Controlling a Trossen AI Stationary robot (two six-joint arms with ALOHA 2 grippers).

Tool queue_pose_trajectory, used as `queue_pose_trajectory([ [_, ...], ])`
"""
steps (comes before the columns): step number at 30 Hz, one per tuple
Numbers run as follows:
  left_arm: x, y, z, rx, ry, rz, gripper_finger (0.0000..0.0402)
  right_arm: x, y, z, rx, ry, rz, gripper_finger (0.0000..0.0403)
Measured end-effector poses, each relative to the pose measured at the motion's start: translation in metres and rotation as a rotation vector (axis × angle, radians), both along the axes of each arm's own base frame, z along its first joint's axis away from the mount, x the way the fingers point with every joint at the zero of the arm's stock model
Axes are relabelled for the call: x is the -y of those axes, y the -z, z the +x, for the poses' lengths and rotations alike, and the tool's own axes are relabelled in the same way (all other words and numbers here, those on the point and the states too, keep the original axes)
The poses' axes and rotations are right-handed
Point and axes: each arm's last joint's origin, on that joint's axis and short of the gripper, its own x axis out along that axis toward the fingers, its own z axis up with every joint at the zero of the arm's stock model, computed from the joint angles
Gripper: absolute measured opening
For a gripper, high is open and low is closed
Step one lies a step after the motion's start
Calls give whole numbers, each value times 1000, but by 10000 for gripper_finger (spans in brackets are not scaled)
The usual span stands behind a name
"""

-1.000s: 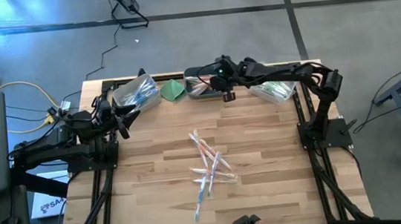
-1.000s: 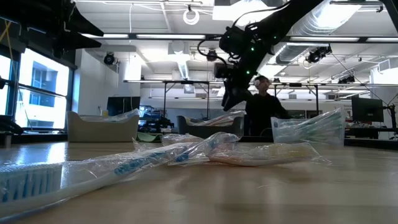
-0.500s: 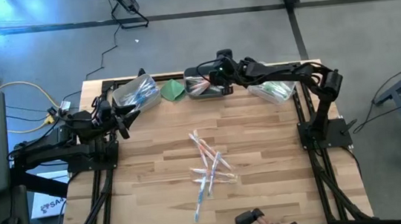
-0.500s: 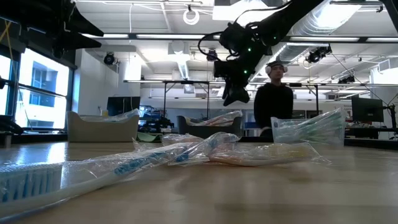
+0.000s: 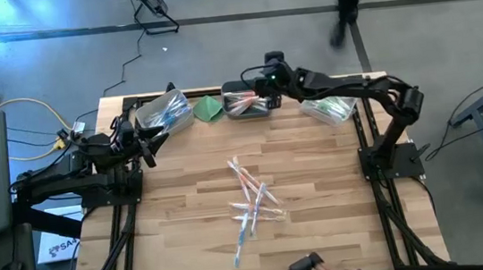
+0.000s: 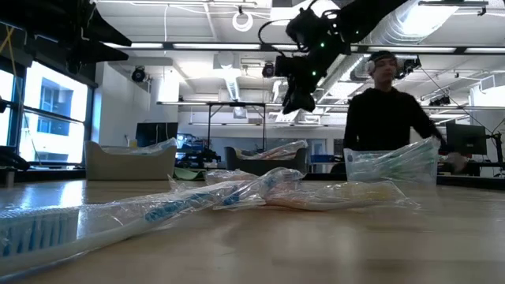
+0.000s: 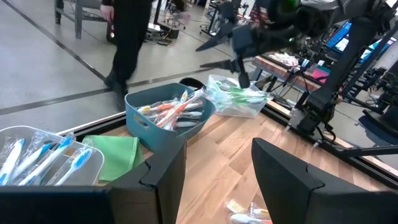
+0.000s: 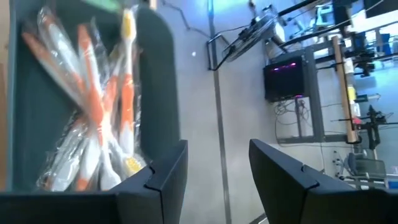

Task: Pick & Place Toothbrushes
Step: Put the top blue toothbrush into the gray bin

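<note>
High view: the right gripper [image 5: 265, 80] hangs over the dark bin [image 5: 230, 89] at about twelve o'clock on the wooden table [image 5: 319, 190], above the far end of the bin. Its wrist camera looks down past two parted fingers [image 8: 165, 174] with nothing between them; the orange toothbrushes [image 8: 93, 130] lie loose in the bin below and to one side of that gap, not touching the jaws. From table height the gripper [image 6: 298, 99] is well above the bin, clear of its contents.

A loose pile of wrapped toothbrushes [image 5: 252, 206] lies near the table's centre, toward six o'clock from the dark bin and well apart from both grippers. A clear bin of blue ones [image 5: 165, 112] sits at about eleven o'clock, a clear bin of green ones [image 5: 329, 108] at about one o'clock, and a folded green cloth [image 5: 210, 108] lies between the blue bin and the dark bin.

The left gripper [image 5: 145, 143] waits at about ten o'clock, just beside the blue bin, jaws apart and holding nothing.

A person [image 6: 387, 110] stands beyond the table's far edge.
</note>
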Motion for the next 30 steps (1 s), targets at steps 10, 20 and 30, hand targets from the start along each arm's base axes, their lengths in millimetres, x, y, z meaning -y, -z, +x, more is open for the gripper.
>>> queue_pose_trajectory([
  [10,0,0,0,0,0,0,179,-17,-33,-14,270,-80,250,164],
  [20,0,0,0,0,0,0,179,-32,-27,-13,425,-204,784,164],
  [30,0,0,0,1,0,-1,179,-37,-27,-9,427,-219,772,164],
])
